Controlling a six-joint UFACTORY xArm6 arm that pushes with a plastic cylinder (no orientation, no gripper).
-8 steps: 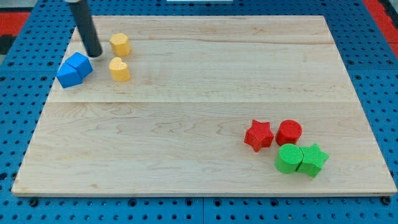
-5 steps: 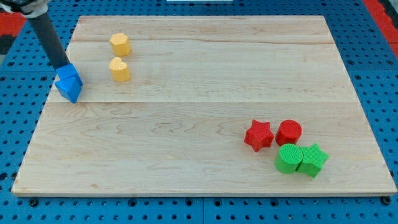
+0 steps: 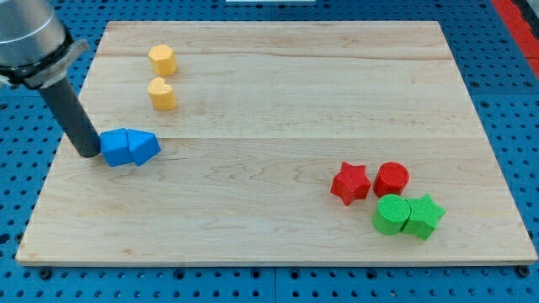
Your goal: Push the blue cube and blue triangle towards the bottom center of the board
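The blue cube (image 3: pixel 115 148) and the blue triangle (image 3: pixel 144 147) lie side by side, touching, at the left of the wooden board (image 3: pixel 269 126), the cube on the left. My tip (image 3: pixel 89 154) stands just left of the blue cube, touching or almost touching its left side. The dark rod rises from there to the view's top left.
Two yellow blocks (image 3: pixel 162 61) (image 3: pixel 162 94) sit near the board's top left. A red star (image 3: pixel 350 183), a red cylinder (image 3: pixel 392 178), a green cylinder (image 3: pixel 391 214) and a green star (image 3: pixel 424 215) cluster at the lower right. Blue pegboard surrounds the board.
My tip swung from above the blue pair to their left side and came down the board. The blue cube and triangle slid down and to the right.
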